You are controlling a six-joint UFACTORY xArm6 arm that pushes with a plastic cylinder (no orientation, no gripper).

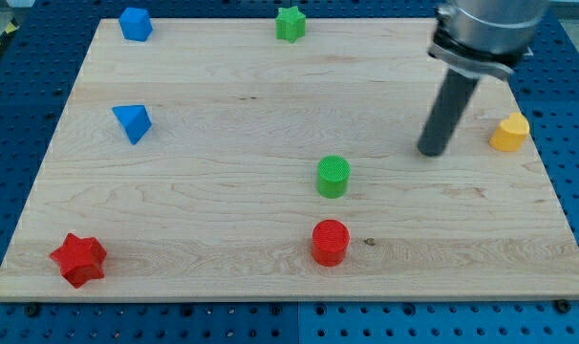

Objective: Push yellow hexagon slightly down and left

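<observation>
The arm is showing as a wide grey metal cylinder at the view's top, with a black collar ringing its lower edge. A straight, dark, matte rod is running out of that collar, smooth and unmarked, ending in my tip (431, 151), blunt and round.

Board (223, 201) pale wood, smooth matt grain; green cylinder (333, 177) ridged plastic; rod (445, 115) dark matt.
</observation>
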